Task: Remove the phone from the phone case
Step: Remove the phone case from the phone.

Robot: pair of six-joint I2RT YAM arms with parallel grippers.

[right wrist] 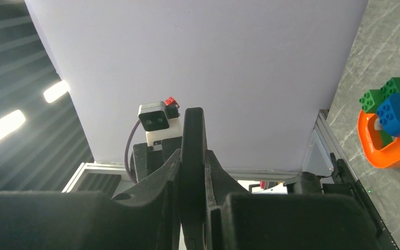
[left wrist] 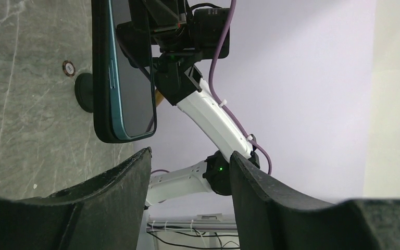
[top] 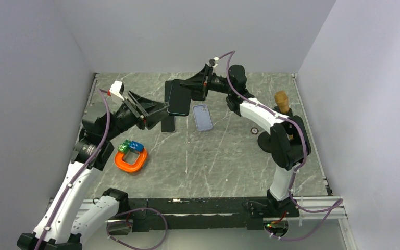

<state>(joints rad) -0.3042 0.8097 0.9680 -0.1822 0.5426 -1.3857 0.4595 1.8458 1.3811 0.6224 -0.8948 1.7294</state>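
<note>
My right gripper (top: 191,86) is shut on a teal phone (top: 178,99) that sits in a black case, and holds it in the air over the far middle of the table. In the right wrist view the phone (right wrist: 194,140) stands edge-on, pinched between the fingers. In the left wrist view the phone (left wrist: 133,67) shows its dark screen and teal edge, with the black case (left wrist: 100,78) wrapped round its back. My left gripper (top: 162,108) is open and empty, its fingertips just short of the phone's near end and not touching it (left wrist: 190,156).
A lavender phone case (top: 203,117) and a black slab (top: 167,124) lie on the table under the held phone. An orange ring (top: 130,160) with green and blue bricks lies near the left arm. A brown object (top: 281,99) stands at the right.
</note>
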